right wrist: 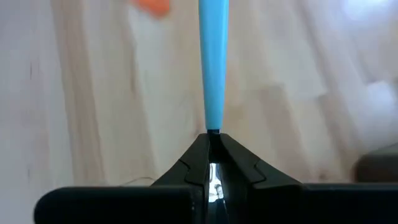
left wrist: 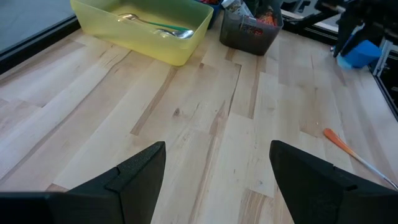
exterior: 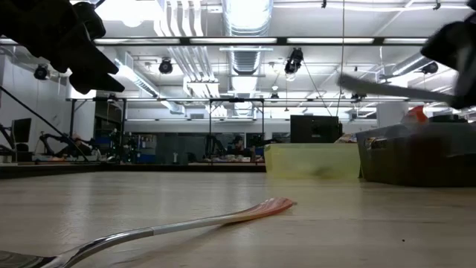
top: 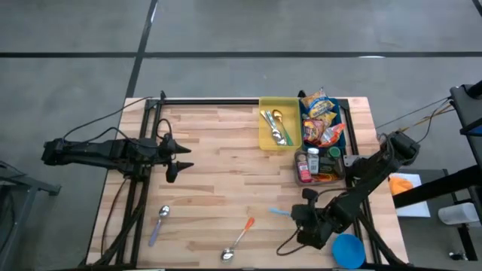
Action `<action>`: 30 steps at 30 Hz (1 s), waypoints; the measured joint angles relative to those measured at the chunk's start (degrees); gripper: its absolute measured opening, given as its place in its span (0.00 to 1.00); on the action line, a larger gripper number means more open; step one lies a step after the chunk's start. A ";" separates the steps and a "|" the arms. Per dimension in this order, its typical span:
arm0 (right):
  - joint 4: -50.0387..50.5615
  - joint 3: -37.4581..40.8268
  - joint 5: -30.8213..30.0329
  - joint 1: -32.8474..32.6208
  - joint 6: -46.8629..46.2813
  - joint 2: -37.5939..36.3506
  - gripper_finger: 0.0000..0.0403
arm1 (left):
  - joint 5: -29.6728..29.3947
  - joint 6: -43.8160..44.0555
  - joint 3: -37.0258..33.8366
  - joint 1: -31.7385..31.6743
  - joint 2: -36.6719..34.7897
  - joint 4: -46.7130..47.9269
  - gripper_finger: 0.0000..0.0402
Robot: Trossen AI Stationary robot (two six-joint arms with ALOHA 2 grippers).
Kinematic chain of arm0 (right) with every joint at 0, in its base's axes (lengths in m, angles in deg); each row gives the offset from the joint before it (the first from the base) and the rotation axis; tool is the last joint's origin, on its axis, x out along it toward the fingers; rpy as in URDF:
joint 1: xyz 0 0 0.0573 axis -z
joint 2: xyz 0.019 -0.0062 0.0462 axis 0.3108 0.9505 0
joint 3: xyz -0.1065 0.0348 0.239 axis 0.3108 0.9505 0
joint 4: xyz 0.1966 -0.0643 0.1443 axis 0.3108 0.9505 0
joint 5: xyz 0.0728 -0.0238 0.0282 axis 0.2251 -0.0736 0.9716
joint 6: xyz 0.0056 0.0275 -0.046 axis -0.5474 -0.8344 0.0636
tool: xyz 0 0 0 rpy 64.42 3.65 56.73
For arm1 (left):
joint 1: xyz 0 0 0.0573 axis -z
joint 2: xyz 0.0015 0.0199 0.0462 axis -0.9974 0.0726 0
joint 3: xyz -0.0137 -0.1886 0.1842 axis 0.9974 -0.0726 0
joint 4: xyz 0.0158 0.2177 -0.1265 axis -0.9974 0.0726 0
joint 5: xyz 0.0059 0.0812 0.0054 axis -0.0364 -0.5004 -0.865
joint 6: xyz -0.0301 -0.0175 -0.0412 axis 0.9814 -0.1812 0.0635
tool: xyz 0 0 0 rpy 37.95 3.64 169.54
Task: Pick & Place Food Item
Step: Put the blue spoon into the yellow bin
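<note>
My right gripper (top: 297, 214) hangs over the table's near right part, shut on a blue-handled spoon (top: 279, 212). The blue handle (right wrist: 213, 62) sticks out past the fingertips, and the spoon shows as a raised grey bar (exterior: 375, 87) in the low view. Food packets (top: 319, 114) lie in a dark bin (top: 345, 113) at the far right, and no gripper touches them. My left gripper (top: 181, 160) waits open above the table's left half, with bare wood between its fingers (left wrist: 143, 168). My right gripper pinches the spoon between its two fingers at the shiny metal part (right wrist: 213, 175), just behind the blue handle's end. The fingers slant down toward the table's left, in line with the spoon. The spoon is lifted clear of the table.
A yellow bin (top: 277, 124) holding spoons stands beside the food bin. A tray of small bottles (top: 310, 164) sits in front of them. An orange-handled spoon (top: 242, 236) and a purple-handled spoon (top: 160, 223) lie near the front edge. A blue bowl (top: 348, 249) is at the near right corner.
</note>
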 joint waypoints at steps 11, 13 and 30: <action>1.13 0.01 -6.30 8.62 -0.02 -7.61 0.05 | 0.02 0.00 0.01 0.00 0.02 -0.01 0.72; 1.05 0.08 -8.03 10.69 2.03 -9.15 0.05 | 0.00 -0.02 -0.01 0.00 0.02 -0.01 0.72; 0.05 4.47 -9.72 40.41 6.18 -18.47 0.05 | 0.00 -0.02 0.01 0.00 0.02 -0.01 0.72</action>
